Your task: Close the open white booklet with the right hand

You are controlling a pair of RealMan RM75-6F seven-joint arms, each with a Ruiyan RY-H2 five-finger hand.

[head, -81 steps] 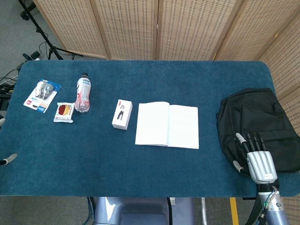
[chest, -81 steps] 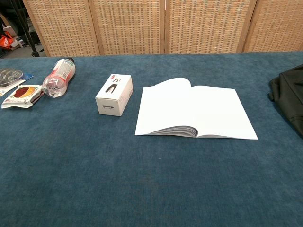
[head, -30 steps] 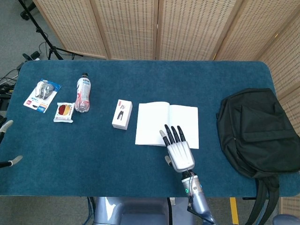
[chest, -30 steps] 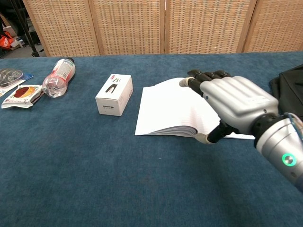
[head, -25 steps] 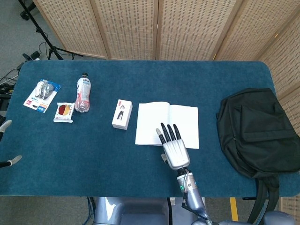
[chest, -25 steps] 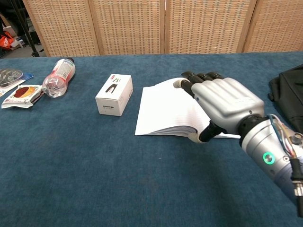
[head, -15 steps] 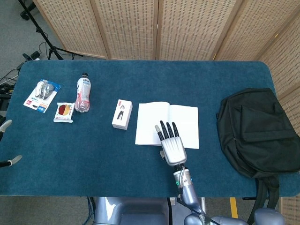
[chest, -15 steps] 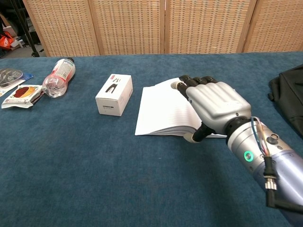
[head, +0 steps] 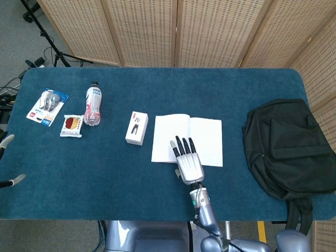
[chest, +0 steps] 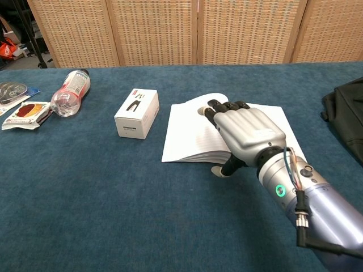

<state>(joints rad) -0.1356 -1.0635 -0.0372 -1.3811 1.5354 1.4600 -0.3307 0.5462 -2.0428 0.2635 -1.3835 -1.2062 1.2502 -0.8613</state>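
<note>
The open white booklet [head: 202,132] [chest: 187,133] lies flat in the middle of the blue table, both pages showing. My right hand [head: 187,161] [chest: 241,133] hovers palm down over the booklet's near edge, around the spine, with its fingers stretched out and apart and pointing away from me. Its thumb hangs just in front of the booklet's near edge. It holds nothing. Whether the palm touches the paper I cannot tell. My left hand shows only as two fingertips [head: 6,140] at the far left edge of the head view.
A small white box [head: 136,127] [chest: 136,114] stands just left of the booklet. Further left lie a plastic bottle [head: 93,105] [chest: 70,93], a snack packet and a blister pack with a grey item. A black backpack [head: 289,147] fills the table's right end.
My right hand came in from beside the backpack and has kept sliding left over the booklet's near edge. The booklet has not moved.
</note>
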